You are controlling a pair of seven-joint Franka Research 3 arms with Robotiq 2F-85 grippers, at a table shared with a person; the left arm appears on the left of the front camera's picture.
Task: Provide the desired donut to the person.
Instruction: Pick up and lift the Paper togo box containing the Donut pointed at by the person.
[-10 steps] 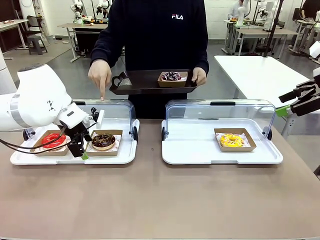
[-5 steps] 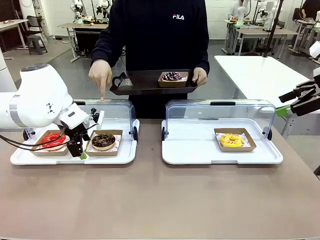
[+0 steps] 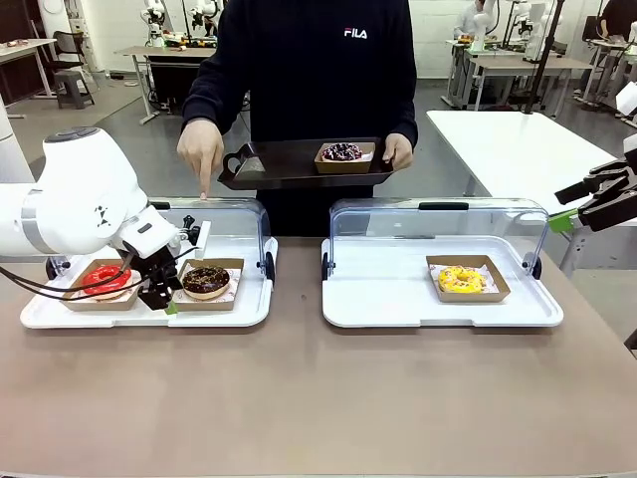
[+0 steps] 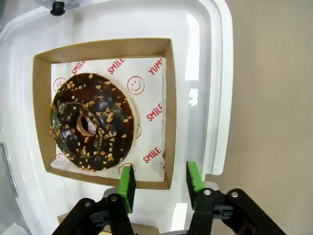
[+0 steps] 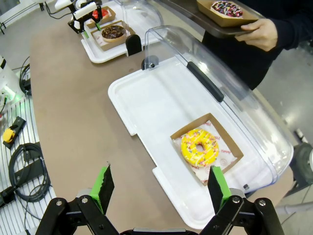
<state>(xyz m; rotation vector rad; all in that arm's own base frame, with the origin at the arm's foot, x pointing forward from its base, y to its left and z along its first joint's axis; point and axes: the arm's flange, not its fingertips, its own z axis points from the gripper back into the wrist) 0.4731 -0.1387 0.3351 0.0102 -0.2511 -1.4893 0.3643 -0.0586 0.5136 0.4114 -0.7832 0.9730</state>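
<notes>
Left wrist view: left gripper has narrowed, not yet clenched, jaws straddling the wall of the brown cardboard box holding the chocolate nut-sprinkled donut inside the white plastic tray; grasp seems imminent.

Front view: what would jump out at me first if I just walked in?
Probably the person's hand pointing down over the left white tray, where the left claw hangs by the chocolate donut, beside a red donut. The person also holds a dark tray with a sprinkled donut, and a bright yellow donut sits alone in the right white tray.
</notes>
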